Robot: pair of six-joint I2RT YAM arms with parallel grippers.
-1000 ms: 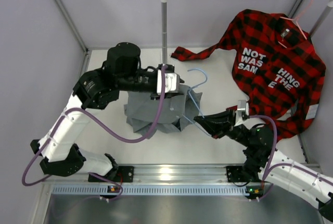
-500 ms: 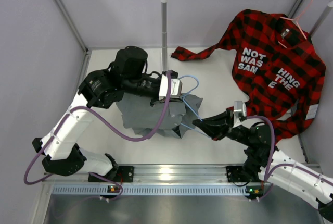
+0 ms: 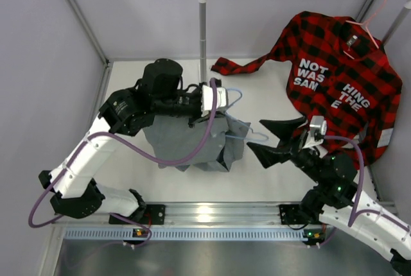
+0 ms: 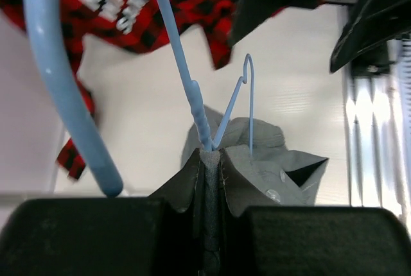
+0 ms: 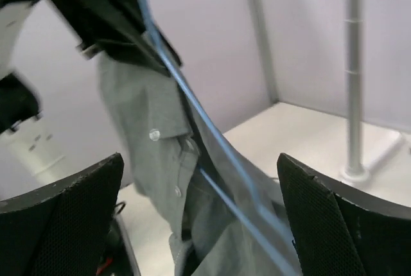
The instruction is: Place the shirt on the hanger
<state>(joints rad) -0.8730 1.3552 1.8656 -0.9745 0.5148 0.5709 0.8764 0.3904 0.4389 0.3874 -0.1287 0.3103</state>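
The left gripper (image 4: 209, 224) is clamped tight. Its black pads (image 4: 96, 237) press together on a fold of the shirt (image 4: 263, 170) at the collar, and the twisted neck of the hanger (image 4: 192, 90) rises straight out of the same pinch. The blue hook curls up and over the left pad.

From that grip the grey-green cloth hangs down in front of the rack pole (image 3: 203, 38), bunching onto the table (image 3: 282, 173) just to the near side of the pole's foot. One thin blue arm of the hanger slants out of the cloth, away from the pole and to its right.

The right gripper (image 3: 255, 134) stands spread wide, holding nothing. In the right wrist view its two fingers (image 5: 64, 224) sit at the far edges of the picture. The hanger's wires and the buttoned shirt front run through the gap between them, and neither pad is seen touching either. From above, the tip of the hanger's arm lies between the fingertips, near and to the right of the pole.

Farther right of the pole, the red-and-black plaid shirt (image 3: 334, 83) hangs from the top rail on a pink hanger (image 3: 369, 29). One of its sleeves trails back across the table toward the pole's base.
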